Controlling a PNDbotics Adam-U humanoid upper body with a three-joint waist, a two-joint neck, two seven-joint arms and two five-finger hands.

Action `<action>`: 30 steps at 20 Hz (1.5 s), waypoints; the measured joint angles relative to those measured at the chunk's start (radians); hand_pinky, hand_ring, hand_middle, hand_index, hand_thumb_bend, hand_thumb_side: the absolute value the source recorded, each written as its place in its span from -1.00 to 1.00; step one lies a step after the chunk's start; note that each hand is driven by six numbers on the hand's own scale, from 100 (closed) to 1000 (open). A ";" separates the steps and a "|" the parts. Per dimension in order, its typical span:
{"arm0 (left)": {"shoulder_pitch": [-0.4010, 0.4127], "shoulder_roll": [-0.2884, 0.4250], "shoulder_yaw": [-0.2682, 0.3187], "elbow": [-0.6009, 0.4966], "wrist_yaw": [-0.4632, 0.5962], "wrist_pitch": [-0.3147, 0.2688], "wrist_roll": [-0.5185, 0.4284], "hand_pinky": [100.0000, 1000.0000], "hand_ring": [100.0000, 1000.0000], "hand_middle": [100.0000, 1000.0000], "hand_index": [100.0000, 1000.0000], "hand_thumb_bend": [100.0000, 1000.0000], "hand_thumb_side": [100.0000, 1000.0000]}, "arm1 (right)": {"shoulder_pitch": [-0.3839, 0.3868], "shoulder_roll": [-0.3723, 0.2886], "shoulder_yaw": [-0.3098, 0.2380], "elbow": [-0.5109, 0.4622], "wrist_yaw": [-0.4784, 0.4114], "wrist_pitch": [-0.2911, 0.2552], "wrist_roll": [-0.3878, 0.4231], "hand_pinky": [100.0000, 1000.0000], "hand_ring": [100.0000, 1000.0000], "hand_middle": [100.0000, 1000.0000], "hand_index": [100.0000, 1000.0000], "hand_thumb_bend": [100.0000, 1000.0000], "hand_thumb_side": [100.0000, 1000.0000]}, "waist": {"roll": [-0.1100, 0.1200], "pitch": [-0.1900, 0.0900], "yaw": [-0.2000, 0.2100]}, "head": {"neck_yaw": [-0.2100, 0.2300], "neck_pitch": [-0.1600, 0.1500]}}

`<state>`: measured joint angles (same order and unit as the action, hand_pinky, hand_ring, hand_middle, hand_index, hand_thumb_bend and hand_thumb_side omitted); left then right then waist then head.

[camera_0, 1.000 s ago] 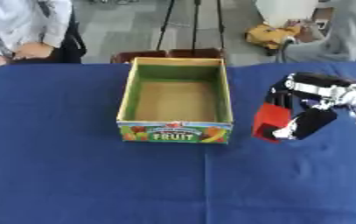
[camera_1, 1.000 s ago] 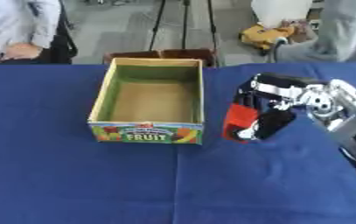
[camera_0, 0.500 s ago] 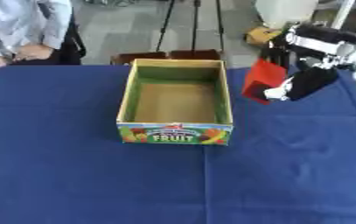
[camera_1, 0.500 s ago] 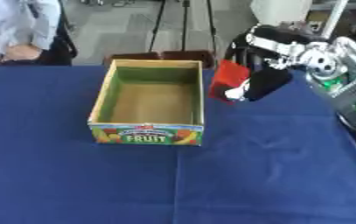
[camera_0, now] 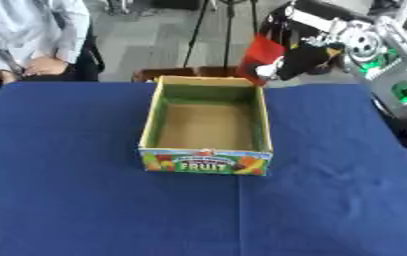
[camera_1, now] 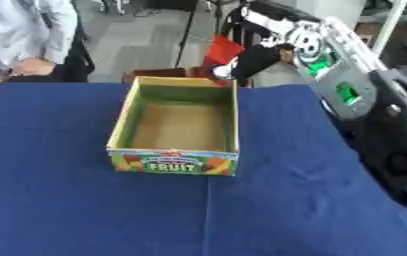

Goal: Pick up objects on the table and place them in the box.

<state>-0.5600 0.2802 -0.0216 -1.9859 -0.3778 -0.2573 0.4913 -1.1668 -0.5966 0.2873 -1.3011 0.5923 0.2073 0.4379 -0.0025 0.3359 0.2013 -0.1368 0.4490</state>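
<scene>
An open cardboard box [camera_0: 205, 158] with a "FRUIT" label on its front stands in the middle of the blue table; its inside looks bare. My right hand [camera_0: 301, 59] is raised above the box's far right corner, shut on a red packet [camera_0: 261, 54] that hangs tilted over the far rim. The same red packet [camera_1: 221, 52] shows in the right eye view, with the hand [camera_1: 257, 59] just to its right. My left hand is not in view.
Blue cloth [camera_0: 84, 200] covers the table all around the box. A person sits at the far left edge [camera_0: 31, 45]. A tripod's legs [camera_0: 228, 30] stand behind the table. My right arm [camera_1: 355, 90] reaches in from the right.
My right hand has lifted the red packet from beside the box's right wall up and to the left, to above the far right corner. The camera has shifted too.
</scene>
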 measured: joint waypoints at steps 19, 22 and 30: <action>-0.022 -0.018 -0.005 0.000 0.015 -0.006 -0.002 0.51 0.72 0.66 0.87 -1.00 0.88 | -0.004 0.267 -0.073 0.423 0.263 -0.106 -0.173 -0.77 -0.16 -0.32 -0.07 -1.00 -0.43 | 0.000 0.032 0.044 | -0.047 -0.019; -0.022 -0.018 -0.005 0.000 0.016 -0.007 -0.001 0.51 0.72 0.66 0.87 -1.00 0.88 | -0.004 0.279 -0.084 0.452 0.278 -0.112 -0.185 -0.58 -0.04 -0.18 0.10 -0.74 -0.32 | 0.000 0.035 0.046 | -0.048 -0.019; -0.022 -0.018 -0.005 0.000 0.017 -0.007 -0.001 0.51 0.72 0.66 0.87 -1.00 0.88 | -0.004 0.284 -0.090 0.437 0.283 -0.139 -0.214 0.28 0.51 0.43 0.61 0.28 0.50 | 0.000 0.035 0.044 | -0.048 -0.019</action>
<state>-0.5824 0.2619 -0.0269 -1.9859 -0.3613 -0.2647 0.4906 -1.1706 -0.3124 0.1976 -0.8645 0.8752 0.0687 0.2244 -0.0025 0.3707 0.2454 -0.1848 0.4297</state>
